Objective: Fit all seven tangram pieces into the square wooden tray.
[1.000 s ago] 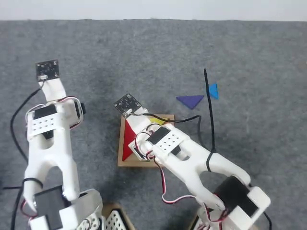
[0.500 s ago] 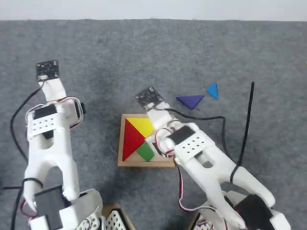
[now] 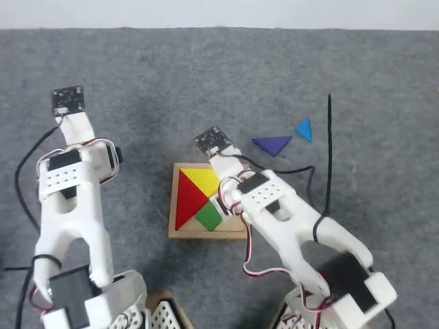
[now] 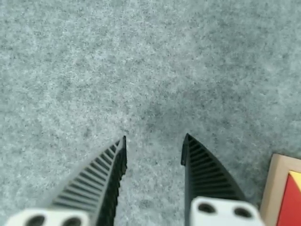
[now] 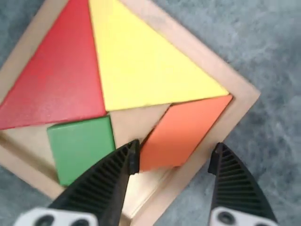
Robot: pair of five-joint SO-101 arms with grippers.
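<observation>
Grey carpet (image 3: 171, 75) covers the whole work surface, and a pale strip of wall (image 3: 219, 12) runs along its far edge. A black cable (image 3: 328, 157) stands up from the right arm (image 3: 274, 212).

From the high view, the tray (image 3: 173, 205) lies on the carpet between the two arms. A red triangle (image 3: 185, 202), a yellow triangle (image 3: 201, 179) and a green square (image 3: 208, 217) sit inside it. A purple triangle (image 3: 272, 144) and a blue triangle (image 3: 304, 129) lie out on the carpet beyond the tray, near each other but apart. The right arm lies across the tray's right part. The left arm (image 3: 68, 199) is well to the left, over bare carpet.

Under that arm, the right wrist view adds an orange piece (image 5: 186, 129), flat in the tray with one edge against the yellow triangle. Bare wood shows between it and the green square. The right gripper (image 5: 175, 146) hangs above the orange piece with its jaws spread wide and nothing between them. One tip is over the bare wood by the green square, and the other is past the tray's rim.

The left wrist view shows the left gripper (image 4: 155, 136) parted and empty above the carpet. A corner of the tray sits off to one side with a sliver of red in it.
</observation>
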